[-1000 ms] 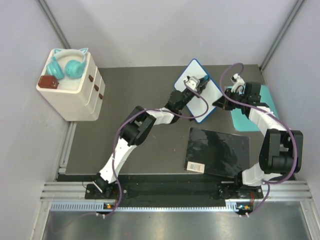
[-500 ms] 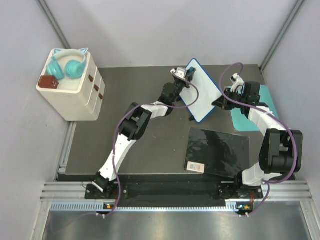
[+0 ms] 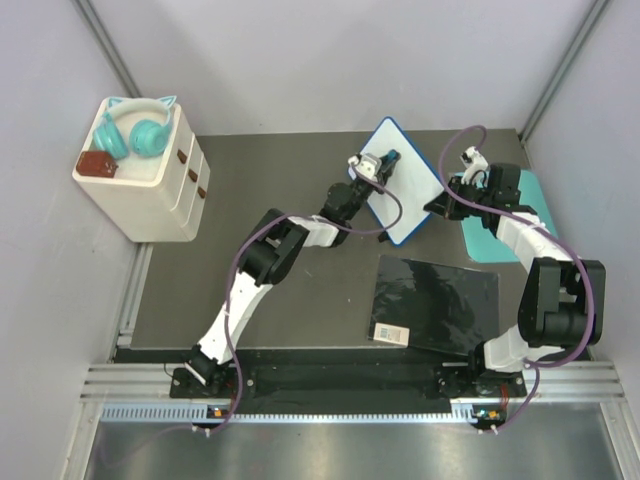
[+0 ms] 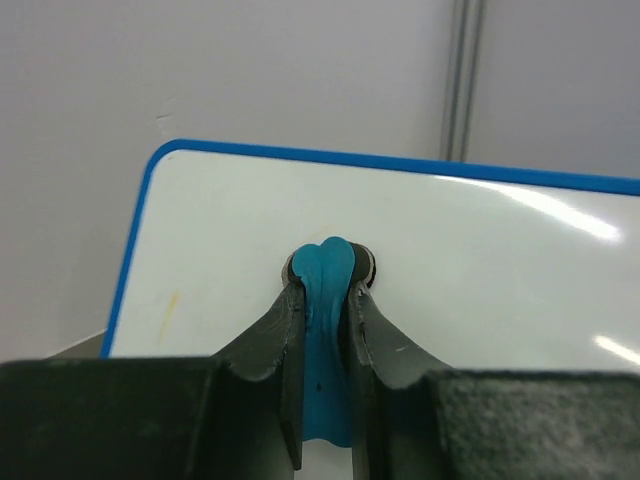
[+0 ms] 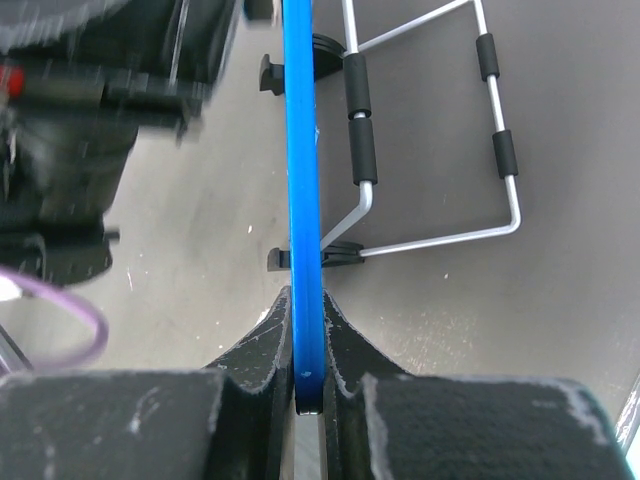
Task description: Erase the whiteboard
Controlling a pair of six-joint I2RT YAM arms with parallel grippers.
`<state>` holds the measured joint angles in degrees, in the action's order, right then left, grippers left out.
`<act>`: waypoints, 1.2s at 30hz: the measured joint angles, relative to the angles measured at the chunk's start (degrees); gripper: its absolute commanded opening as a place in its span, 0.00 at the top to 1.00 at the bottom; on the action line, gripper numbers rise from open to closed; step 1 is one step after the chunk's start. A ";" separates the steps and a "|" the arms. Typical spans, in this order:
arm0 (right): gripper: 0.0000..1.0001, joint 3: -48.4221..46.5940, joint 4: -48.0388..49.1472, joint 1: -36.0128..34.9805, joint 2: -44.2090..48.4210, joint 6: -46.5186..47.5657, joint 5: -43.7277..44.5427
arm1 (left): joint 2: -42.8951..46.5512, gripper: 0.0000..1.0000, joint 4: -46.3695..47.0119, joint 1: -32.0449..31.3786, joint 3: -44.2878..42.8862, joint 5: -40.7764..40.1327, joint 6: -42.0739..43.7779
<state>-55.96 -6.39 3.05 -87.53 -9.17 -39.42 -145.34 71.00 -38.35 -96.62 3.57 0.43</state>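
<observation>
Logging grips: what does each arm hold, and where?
Left gripper: blue eraser, pinched by its sides. Right gripper: whiteboard, by its blue rim.

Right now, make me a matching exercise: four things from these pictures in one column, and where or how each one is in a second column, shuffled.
Column one
1. left claw
2. right claw
3. headphones
4. black sheet

Column two
A. lying flat on the table's near right part
B. shut on the whiteboard's blue rim
C. on top of the white drawer unit
D. shut on a blue pad at the whiteboard's white face

Pairs: 1-D, 2-B, 3-C, 4-A.
</observation>
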 measured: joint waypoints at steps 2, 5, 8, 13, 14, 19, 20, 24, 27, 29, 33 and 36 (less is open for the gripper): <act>1.00 0.00 -0.02 0.00 0.00 -0.04 0.09 | 0.87 1.00 1.70 -1.73 1.55 0.57 0.37; 1.00 0.00 -0.04 0.02 0.00 -0.07 0.15 | 1.53 1.00 4.15 -4.37 2.23 1.92 1.31; 1.00 0.00 -0.07 0.07 -0.07 -0.11 0.26 | 1.64 1.00 4.85 -6.21 1.53 2.14 2.16; 1.00 0.00 0.46 0.11 -0.37 -0.50 0.33 | 0.31 1.00 -1.84 -5.33 -7.06 2.16 1.60; 1.00 0.00 0.50 0.09 -0.37 -0.48 0.31 | 0.04 1.00 -3.06 -4.90 -8.41 2.12 1.31; 1.00 0.00 0.70 0.00 -0.37 -0.42 0.11 | -1.75 1.00 -8.24 -1.64 -13.18 0.57 -0.20; 1.00 0.00 0.70 0.00 -0.37 -0.44 0.11 | -2.27 1.00 -8.61 -0.74 -13.33 -0.07 -0.70; 1.00 0.00 0.70 0.00 -0.42 -0.50 0.09 | -4.11 1.00 -8.90 1.84 -13.20 -2.58 -2.27; 1.00 0.00 0.70 0.00 -0.42 -0.50 0.04 | -4.33 1.00 -8.41 3.19 -11.47 -2.78 -3.30; 1.00 0.00 0.72 0.00 -0.42 -0.48 -0.11 | -4.24 1.00 -6.32 3.13 -9.57 -2.56 -3.37; 1.00 0.00 0.61 0.00 -0.42 -0.52 -0.07 | -2.73 1.00 -0.68 1.97 -2.86 -1.86 -3.15; 1.00 0.00 0.61 0.00 -0.42 -0.50 -0.07 | -0.15 1.00 2.54 0.04 3.26 -1.40 -3.08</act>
<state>-55.96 -5.78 3.05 -87.94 -9.67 -39.48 -145.49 73.54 -38.30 -93.36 2.17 -2.66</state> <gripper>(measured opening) 0.054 0.210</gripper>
